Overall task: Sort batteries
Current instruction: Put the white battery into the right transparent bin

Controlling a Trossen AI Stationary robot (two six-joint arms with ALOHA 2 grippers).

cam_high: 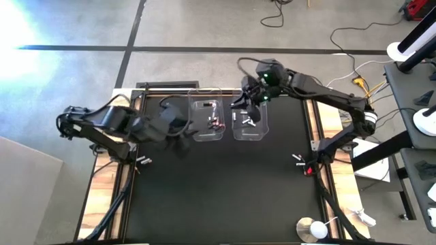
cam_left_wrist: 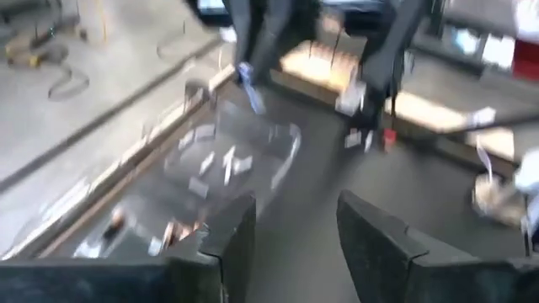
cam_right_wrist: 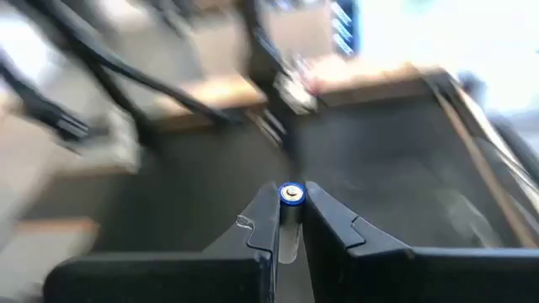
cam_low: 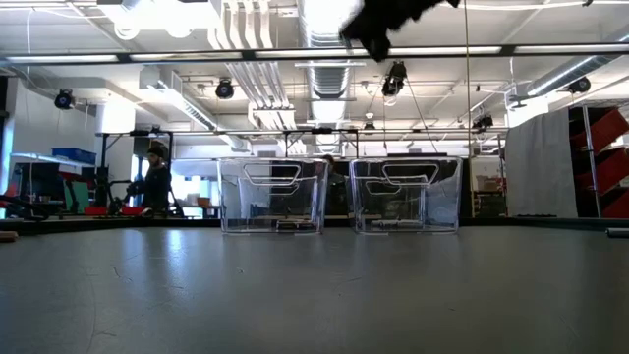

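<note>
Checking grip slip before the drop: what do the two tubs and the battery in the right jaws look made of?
Tubs: clear glossy plastic, probably; the room shows through the walls. Battery in the right gripper: shiny metal end cap with a blue, seemingly plastic sleeve.

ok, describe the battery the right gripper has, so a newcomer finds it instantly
Start at the two clear tubs at the black table's far edge. The right gripper hovers by the right-hand tub, shut on a battery. It is the only one pinched end-on between fingers, blue-rimmed; the rest lie in the tubs or on the table.

Bright ceiling lights [cam_low: 324,20] flood the low view, glare whitens the floor [cam_high: 17,27] from above, and both wrist views smear with motion blur.
</note>
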